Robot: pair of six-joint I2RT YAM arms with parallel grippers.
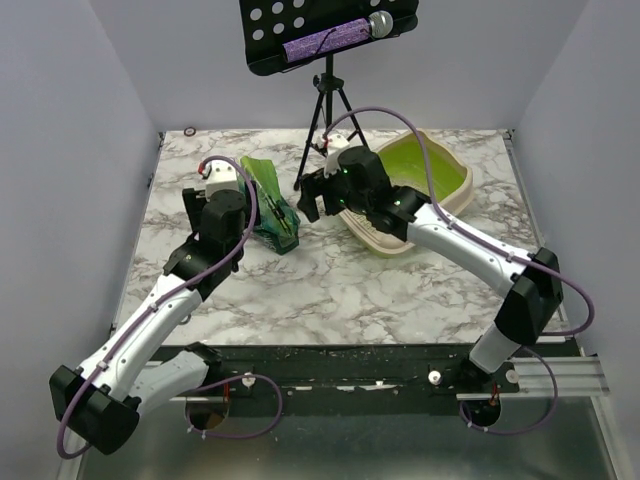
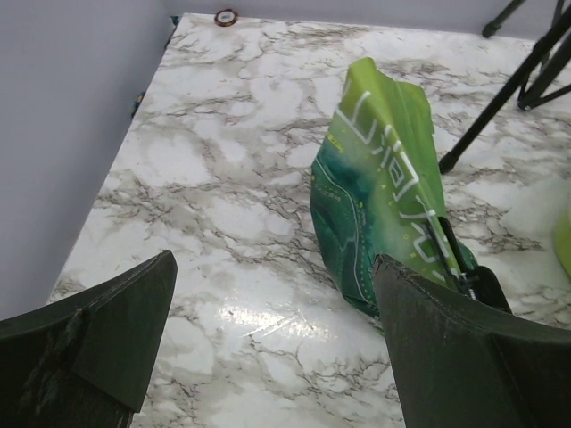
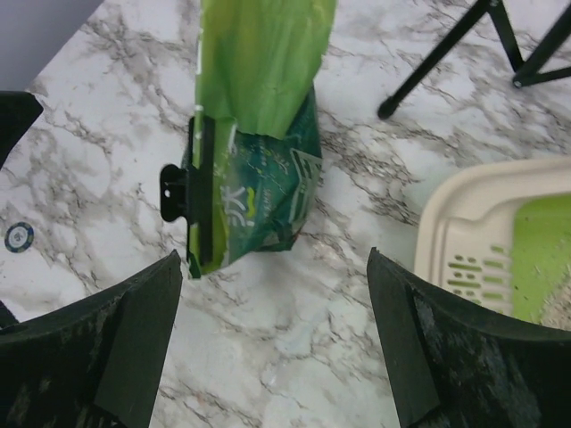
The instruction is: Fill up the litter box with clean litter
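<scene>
A glossy, crinkled green bag (image 3: 254, 169) is framed on veined marble (image 3: 294, 357) by the right gripper (image 3: 277, 348), spread wide and empty, beside the beige, lime-lined plastic litter box (image 3: 464, 241).

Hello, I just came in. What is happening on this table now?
Two robot arms are working over a marble-patterned table. A glossy green bag, closed with a black clip, lies between them. The left claw and the right claw both hang open near the bag, and neither one holds it. The beige plastic litter box with a lime-green inside stands at the right. Only a few grey granules show in its corner, so the filling is not done yet.
</scene>
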